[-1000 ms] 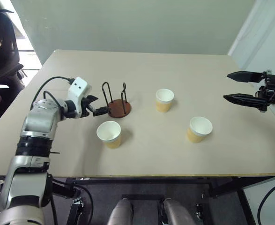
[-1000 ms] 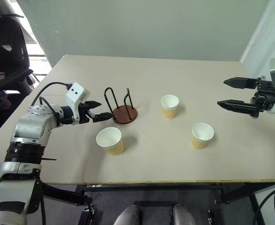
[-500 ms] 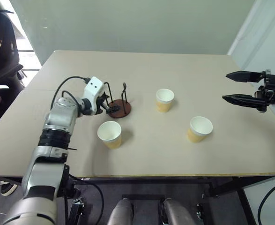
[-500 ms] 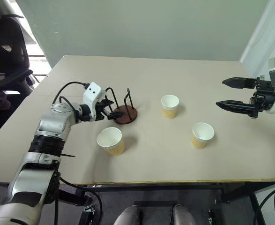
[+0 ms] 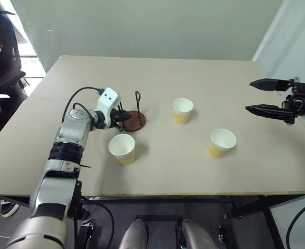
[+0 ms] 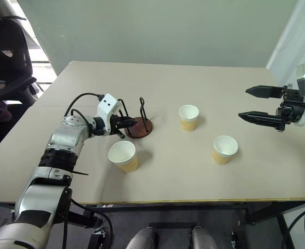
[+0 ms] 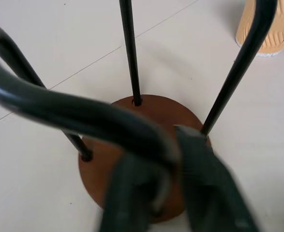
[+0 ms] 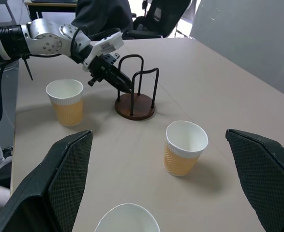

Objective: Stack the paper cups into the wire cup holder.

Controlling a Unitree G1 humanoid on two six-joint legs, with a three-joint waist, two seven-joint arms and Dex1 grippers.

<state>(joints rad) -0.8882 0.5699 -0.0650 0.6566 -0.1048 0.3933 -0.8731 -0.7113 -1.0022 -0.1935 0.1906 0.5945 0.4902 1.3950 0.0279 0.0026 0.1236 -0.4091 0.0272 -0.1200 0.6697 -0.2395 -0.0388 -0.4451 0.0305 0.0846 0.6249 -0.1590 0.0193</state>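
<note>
Left gripper [image 6: 132,123] was clamped on the near wire loop of the cup holder [image 6: 140,126], likely to steady it. Right gripper [image 6: 261,105] hung wide, empty. Three cups [image 6: 123,156] stood loose on the table [image 6: 157,176].

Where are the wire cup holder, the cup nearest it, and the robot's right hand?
wire cup holder [image 6: 143,127]: right eye view, brown disc base.
nearest paper cup [image 6: 122,152]: right eye view, white inside.
right hand [image 6: 257,104]: right eye view, between its open fingertips.
</note>
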